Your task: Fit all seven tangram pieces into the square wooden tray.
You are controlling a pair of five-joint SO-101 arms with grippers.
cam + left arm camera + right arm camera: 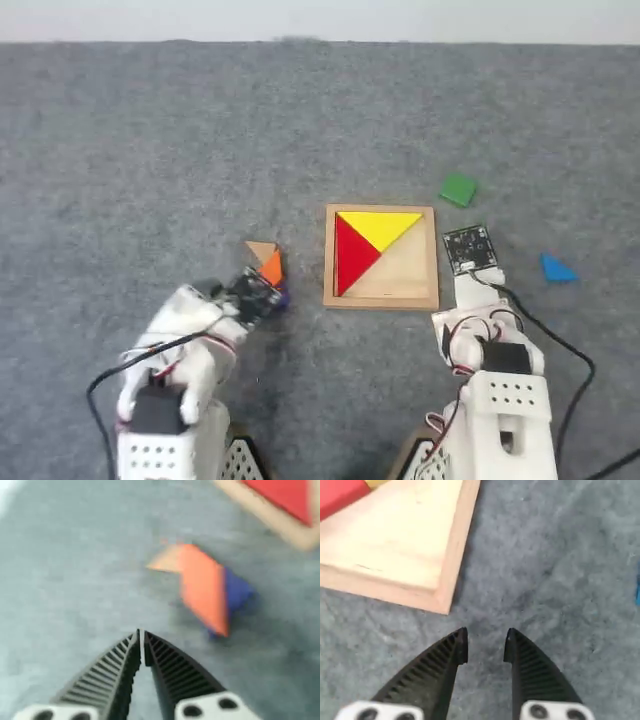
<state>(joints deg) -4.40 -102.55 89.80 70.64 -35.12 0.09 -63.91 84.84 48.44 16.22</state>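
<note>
Left hand [142,635] pressed together, empty; orange piece [202,594] just ahead, overlapping a blue piece [237,594]. Right hand [486,640] slightly apart, empty, beside tray [457,545] corner. Probably light, stiff, thin, slick: pinch across opposite edges.

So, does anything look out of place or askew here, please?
Yes: left of the tray, the orange piece lies partly atop a dark blue piece, with a tan one touching it, heaped rather than spread.

Readable text: none can be made out.
Wooden tray [381,300]: plain wood, with no legible lettering or numbers.
Circuit board [469,248] on the right arm: pale specks of marking, too small to read.
</note>
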